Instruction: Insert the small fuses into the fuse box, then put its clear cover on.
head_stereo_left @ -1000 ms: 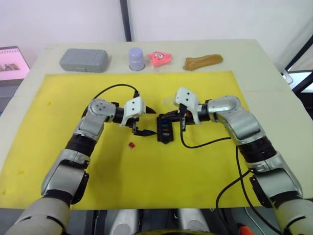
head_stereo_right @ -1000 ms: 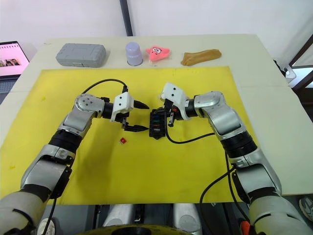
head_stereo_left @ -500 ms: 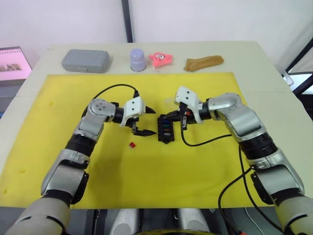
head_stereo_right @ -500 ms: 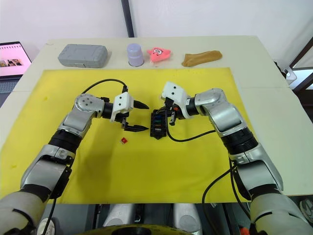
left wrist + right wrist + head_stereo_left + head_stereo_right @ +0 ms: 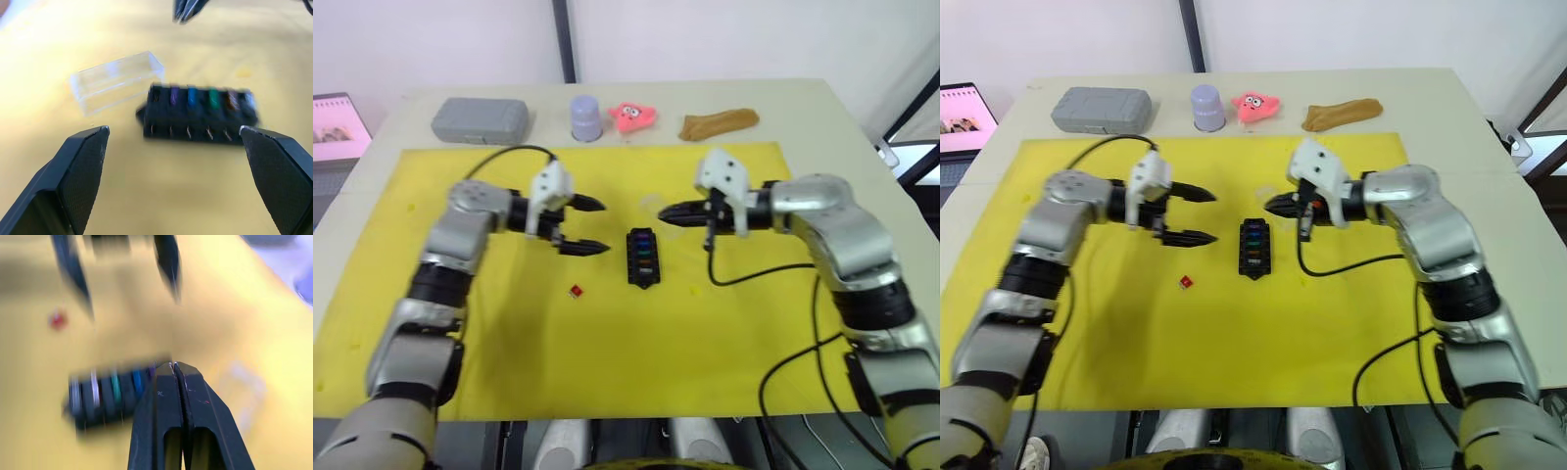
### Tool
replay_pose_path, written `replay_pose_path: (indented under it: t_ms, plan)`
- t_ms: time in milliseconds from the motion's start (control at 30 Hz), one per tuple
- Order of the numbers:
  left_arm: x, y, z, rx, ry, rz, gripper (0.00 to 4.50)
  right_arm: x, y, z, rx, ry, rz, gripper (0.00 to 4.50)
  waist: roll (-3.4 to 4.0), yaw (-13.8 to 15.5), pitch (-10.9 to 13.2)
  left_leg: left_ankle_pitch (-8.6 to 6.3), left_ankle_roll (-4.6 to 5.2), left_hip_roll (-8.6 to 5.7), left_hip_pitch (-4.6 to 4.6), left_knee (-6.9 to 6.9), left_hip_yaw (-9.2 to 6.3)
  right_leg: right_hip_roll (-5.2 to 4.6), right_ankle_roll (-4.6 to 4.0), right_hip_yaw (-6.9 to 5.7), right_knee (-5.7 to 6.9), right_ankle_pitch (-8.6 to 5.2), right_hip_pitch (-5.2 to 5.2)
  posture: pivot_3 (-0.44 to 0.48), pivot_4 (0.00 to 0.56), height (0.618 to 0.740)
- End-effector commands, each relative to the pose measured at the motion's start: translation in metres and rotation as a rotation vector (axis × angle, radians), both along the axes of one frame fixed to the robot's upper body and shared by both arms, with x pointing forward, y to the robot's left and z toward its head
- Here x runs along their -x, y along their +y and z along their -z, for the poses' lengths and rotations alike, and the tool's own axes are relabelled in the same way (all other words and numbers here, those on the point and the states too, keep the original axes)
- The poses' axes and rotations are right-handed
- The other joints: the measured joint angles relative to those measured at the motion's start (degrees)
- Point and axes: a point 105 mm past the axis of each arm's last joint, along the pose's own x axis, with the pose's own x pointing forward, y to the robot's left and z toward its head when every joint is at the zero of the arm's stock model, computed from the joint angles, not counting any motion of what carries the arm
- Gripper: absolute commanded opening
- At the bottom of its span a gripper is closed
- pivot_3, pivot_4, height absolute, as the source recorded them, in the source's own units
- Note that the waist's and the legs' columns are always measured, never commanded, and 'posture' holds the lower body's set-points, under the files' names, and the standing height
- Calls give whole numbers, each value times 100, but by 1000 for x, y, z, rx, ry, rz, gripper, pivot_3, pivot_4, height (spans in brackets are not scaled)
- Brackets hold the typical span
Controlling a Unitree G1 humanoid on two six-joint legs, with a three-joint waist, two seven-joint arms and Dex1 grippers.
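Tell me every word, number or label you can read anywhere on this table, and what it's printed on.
None can be read.
Fuse box: the coloured fuses in its slots show no legible numbers; too small and blurred.
Grey case: no readable marking.
Laptop screen at the table's edge: pink picture, any text too small to read.
Pink toy: a cartoon face, no words.

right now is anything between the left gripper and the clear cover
Nothing visible. The left gripper, jaws open, hovers over bare yellow mat, with the clear cover lying beyond it beside the fuse box. The red fuse lies off to the near side, out of that line.
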Motion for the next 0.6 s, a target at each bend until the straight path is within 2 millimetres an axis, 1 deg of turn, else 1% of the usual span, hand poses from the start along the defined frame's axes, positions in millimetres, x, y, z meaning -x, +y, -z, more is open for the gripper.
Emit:
replay_pose_path:
  t_ms: [33, 100, 167, 200, 333, 367, 500, 567, 600]
  plan:
    - [26, 25, -10, -40, 69, 9, 4500, 19, -15, -16, 52, -54, -60, 52, 3, -2, 2, 0, 1, 3, 2, -2, 2, 2, 0, 3, 0, 0, 0, 0, 150, 740]
    - [40, 45, -11, -96, 108, -19, 4500, 29, -29, -18, 69, -24, -65, 600, 3, 4, 3, -2, 3, 27, 3, -2, 5, 9, 0, 3, -1, 0, 1, 0, 150, 740]
    - [54, 65, -11, -147, 148, -58, 4500, 38, -46, -19, 105, 2, -60, 1376, 3, 15, 5, -5, 8, 32, 5, -2, 5, 12, 0, 2, -6, 0, 7, 0, 150, 740]
    - [59, 73, -11, -164, 166, -84, 4500, 42, -55, -19, 131, 7, -52, 1979, 4, 22, 6, -9, 17, 34, 6, -2, 5, 12, 0, 2, -11, 0, 11, 0, 150, 740]
    - [79, 105, -9, -203, 220, -190, 4500, 53, -89, -16, 224, 23, 8, 4060, 6, 71, 8, -27, 49, 35, 16, -1, 7, 11, 0, 0, -23, 0, 29, 0, 150, 740]
    - [82, 109, -8, -215, 224, -201, 4500, 53, -94, -16, 234, 25, 17, 4455, 7, 71, 9, -29, 51, 36, 21, -1, 10, 10, 0, 1, -23, 0, 34, 0, 150, 740]
    - [91, 133, -2, -266, 222, -280, 4500, 54, -119, -12, 279, 32, 86, 4455, 9, 70, 10, -30, 53, 40, 24, -1, 13, 12, 0, 1, -24, 0, 37, 0, 150, 740]
    - [93, 141, 1, -279, 215, -302, 4500, 53, -127, -12, 291, 29, 112, 4455, 9, 69, 10, -30, 53, 43, 23, -2, 14, 12, -1, 1, -24, -1, 35, 0, 150, 740]
    - [93, 141, 2, -283, 211, -306, 4500, 52, -131, -13, 293, 26, 124, 4455, 10, 71, 11, -30, 53, 44, 22, -2, 15, 12, -1, 1, -25, -1, 34, 0, 150, 740]
